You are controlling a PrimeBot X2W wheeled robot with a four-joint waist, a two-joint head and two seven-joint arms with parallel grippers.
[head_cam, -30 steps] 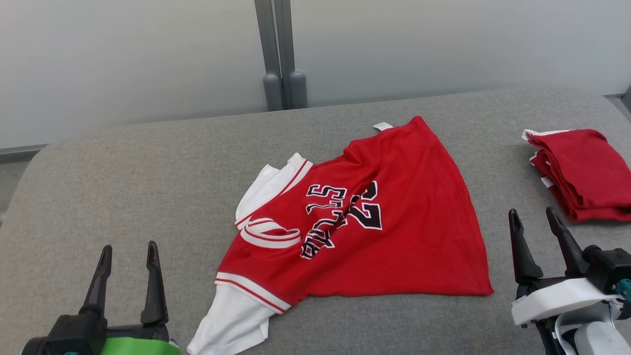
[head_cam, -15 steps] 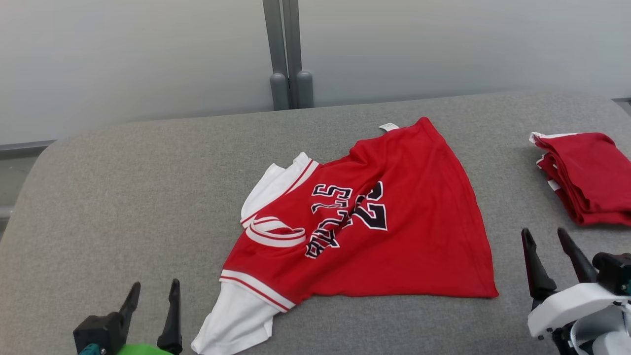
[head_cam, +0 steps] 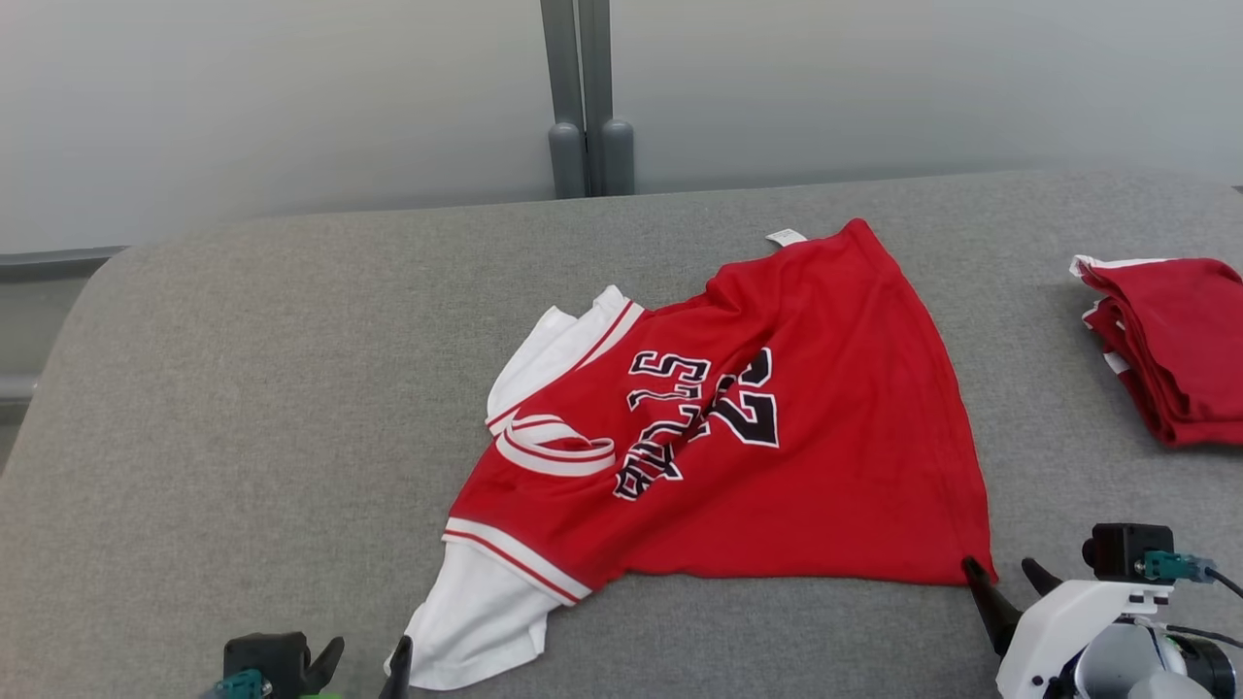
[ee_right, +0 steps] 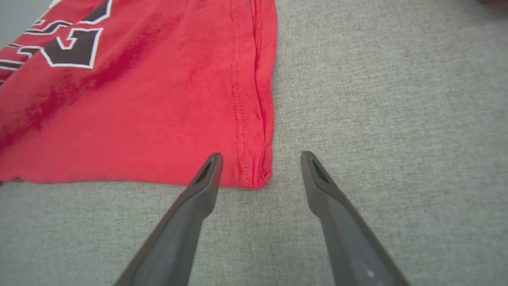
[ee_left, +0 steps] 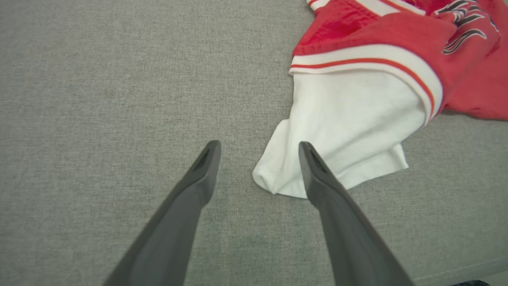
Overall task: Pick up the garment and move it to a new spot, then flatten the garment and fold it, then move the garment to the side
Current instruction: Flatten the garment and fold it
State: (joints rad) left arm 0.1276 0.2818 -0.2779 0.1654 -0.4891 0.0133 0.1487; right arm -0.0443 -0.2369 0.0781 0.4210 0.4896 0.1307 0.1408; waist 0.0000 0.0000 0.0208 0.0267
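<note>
1. Both jaws are spread wide, gripping nothing: the left gripper (ee_left: 258, 145) frames the white sleeve (ee_left: 349, 119) at its corner, and the right gripper (ee_right: 260, 155) frames the red hem corner (ee_right: 260, 178).
2. Grey padded table (head_cam: 243, 388) carries everything.
3. Red basketball jersey (head_cam: 825, 466) lies rumpled at centre, lettering upward.
4. Folded red garments (head_cam: 1175, 340) sit far right, well apart from it.
5. White label (head_cam: 785, 236) pokes out at the jersey's far corner.

Head camera high, wrist cameras close, sharing garment (head_cam: 825, 466)

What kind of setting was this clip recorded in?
Likely a lab or test bay for garment folding: a grey fabric-covered table, plain pale wall panels behind it, and folded red garments stacked beside the red jersey.
</note>
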